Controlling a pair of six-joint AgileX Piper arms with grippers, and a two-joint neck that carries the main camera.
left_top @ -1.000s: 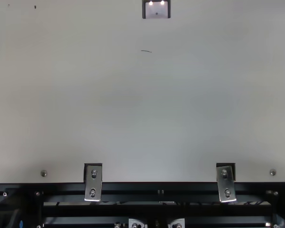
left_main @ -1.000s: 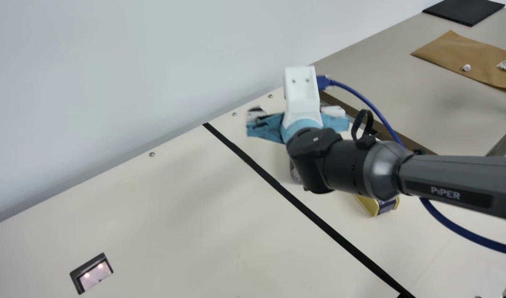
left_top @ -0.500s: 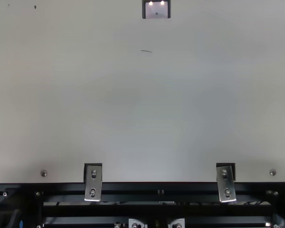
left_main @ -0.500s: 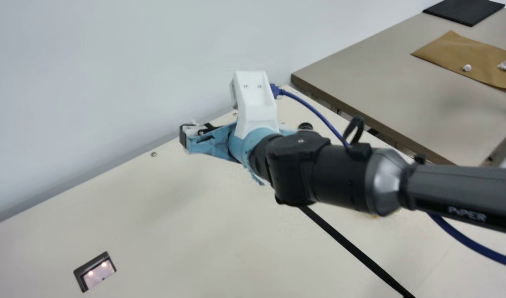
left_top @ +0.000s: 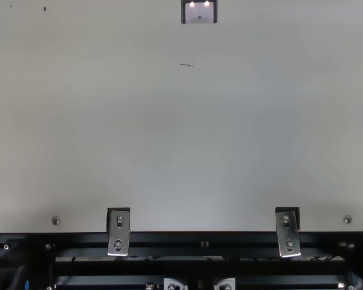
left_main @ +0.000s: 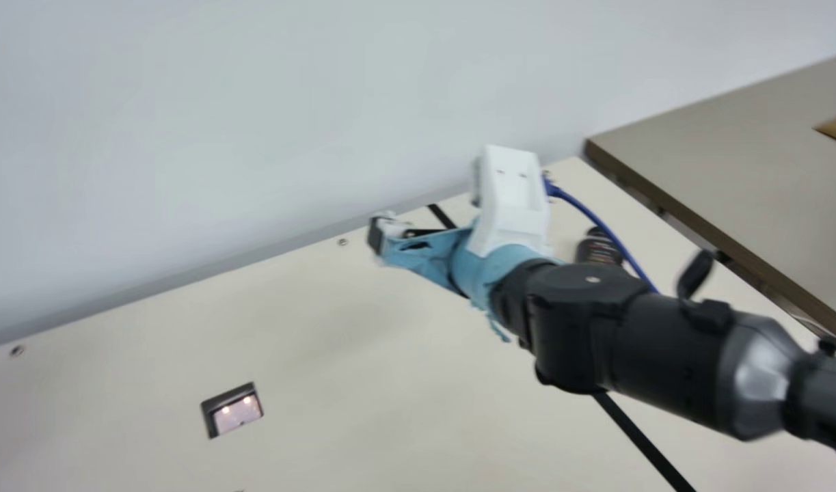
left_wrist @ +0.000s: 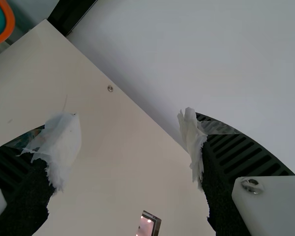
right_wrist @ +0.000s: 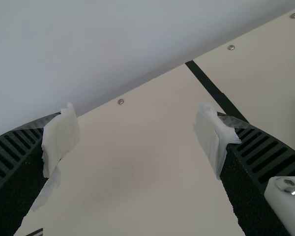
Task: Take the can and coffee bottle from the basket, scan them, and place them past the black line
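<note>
Orange rim, teal within — part of a basket (left_wrist: 11, 18) at the left wrist view's corner, contents impossible to tell. Dark coffee bottle (left_main: 599, 246) in the main view, across the black line (left_main: 646, 441) from the lit scanner window (left_main: 236, 413), near the grey-brown neighbouring counter (left_main: 725, 147). Partly behind the right arm (left_main: 670, 352), which also covers a stretch of the line, with a blue cable (left_main: 592, 215) curving beside. Scanner window set into the cream table (left_main: 363, 355); two metal brackets (left_top: 124, 237) at its edge in the top view. Right gripper (left_main: 424, 253) on the scanner side of the line, jaws spread wide, white wrapping (right_wrist: 61, 135) at the tips. Left gripper (left_wrist: 132, 130) just as wide — table and wall (left_wrist: 216, 49) visible between its jaws.
</note>
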